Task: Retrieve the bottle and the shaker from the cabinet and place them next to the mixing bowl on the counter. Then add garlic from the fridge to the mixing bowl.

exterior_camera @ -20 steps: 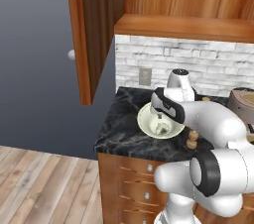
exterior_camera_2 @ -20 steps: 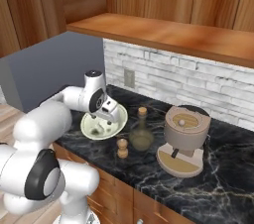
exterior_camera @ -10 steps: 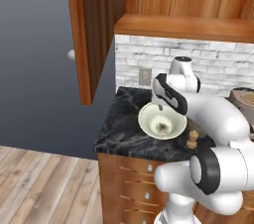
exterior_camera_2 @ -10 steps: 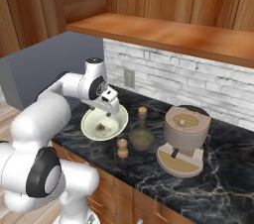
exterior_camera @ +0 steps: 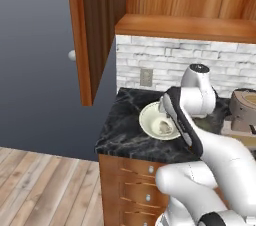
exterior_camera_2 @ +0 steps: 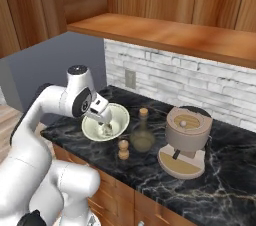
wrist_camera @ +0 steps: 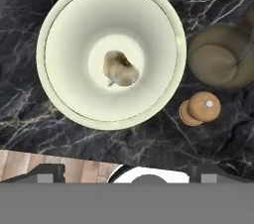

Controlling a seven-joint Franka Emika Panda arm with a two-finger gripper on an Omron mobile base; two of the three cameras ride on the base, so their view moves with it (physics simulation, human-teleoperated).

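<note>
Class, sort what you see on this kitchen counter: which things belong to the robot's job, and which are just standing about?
Part of the job:
mixing bowl
garlic, lying in the bowl
bottle
shaker

Just standing about:
coffee machine
wall socket
open cabinet door

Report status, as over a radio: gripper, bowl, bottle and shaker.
Gripper open, empty, above the bowl. Garlic lies in the bowl. Bottle and shaker stand beside it. Nothing in the way.
</note>
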